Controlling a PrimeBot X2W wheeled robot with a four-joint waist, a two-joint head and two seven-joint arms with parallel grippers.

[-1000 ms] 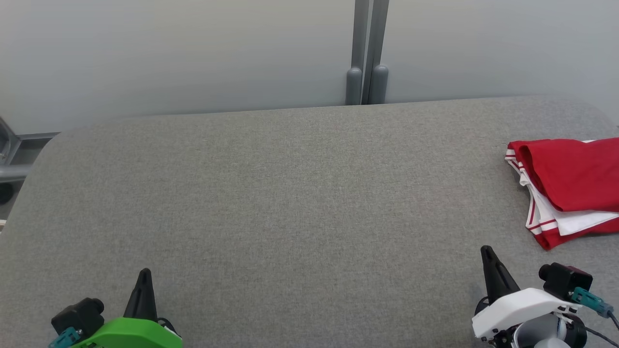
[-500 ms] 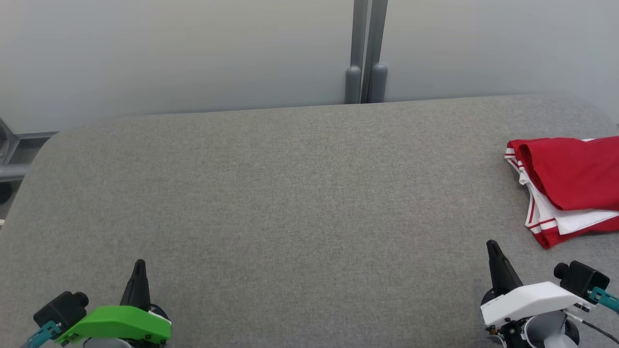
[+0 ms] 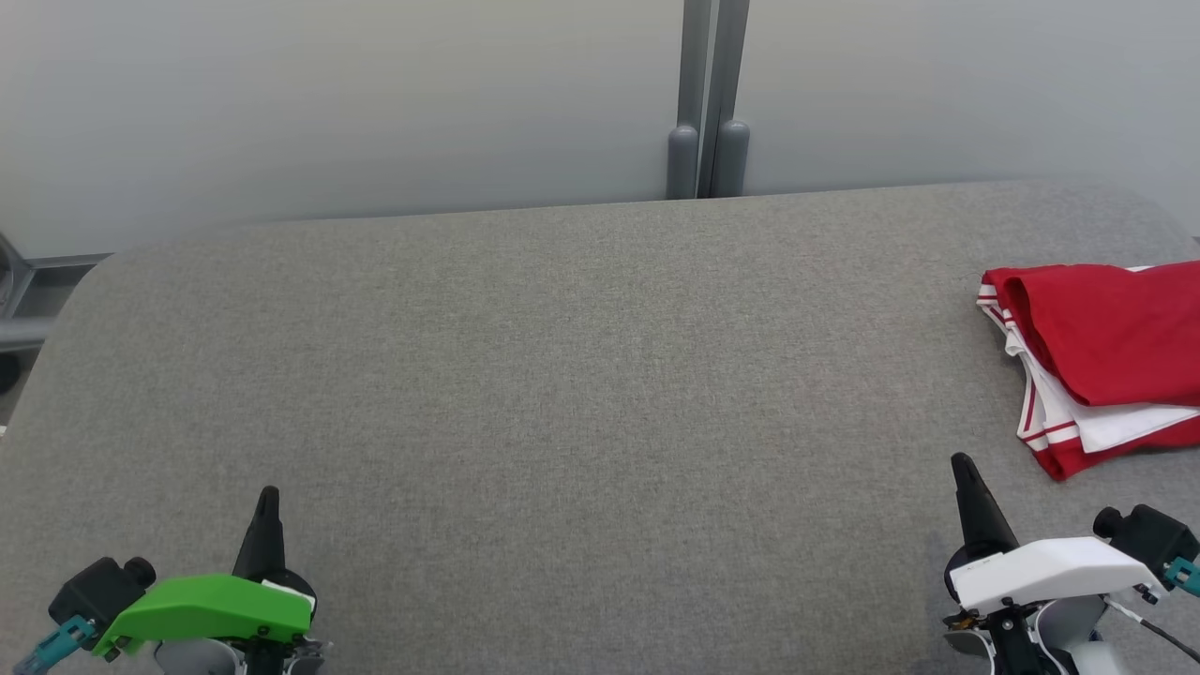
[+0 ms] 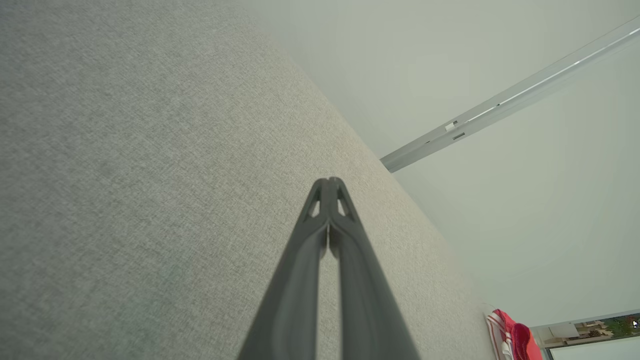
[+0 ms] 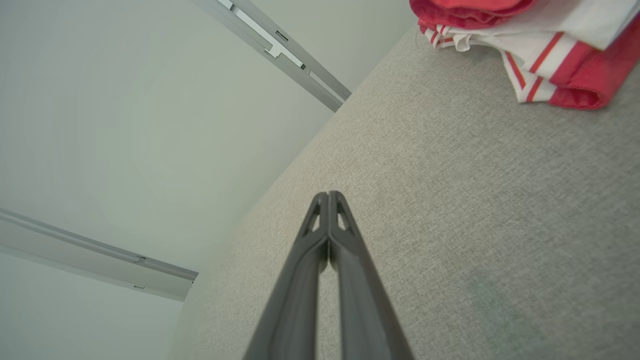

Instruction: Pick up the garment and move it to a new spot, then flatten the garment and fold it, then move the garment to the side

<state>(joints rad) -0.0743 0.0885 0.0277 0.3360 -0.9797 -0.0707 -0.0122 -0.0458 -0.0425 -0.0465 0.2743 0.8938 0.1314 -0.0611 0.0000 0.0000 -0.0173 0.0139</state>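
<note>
The garment (image 3: 1097,361), red with white parts and red-and-white striped trim, lies folded at the right edge of the grey table (image 3: 562,375). It also shows in the right wrist view (image 5: 530,45) at the top right and, small, in the left wrist view (image 4: 512,337) at the bottom right. My left gripper (image 3: 268,495) is at the lower left over bare table, shut with nothing in it (image 4: 329,181). My right gripper (image 3: 961,461) is at the lower right, shut and empty (image 5: 328,195), a short way in front of the garment and apart from it.
A pale wall with a grey vertical post (image 3: 708,103) stands behind the table's far edge. A grey frame (image 3: 28,300) shows past the table's left end.
Both grippers have shifted in the head view: the left slid leftward, the right slid rightward, each tip a little higher. The garment has stayed put.
</note>
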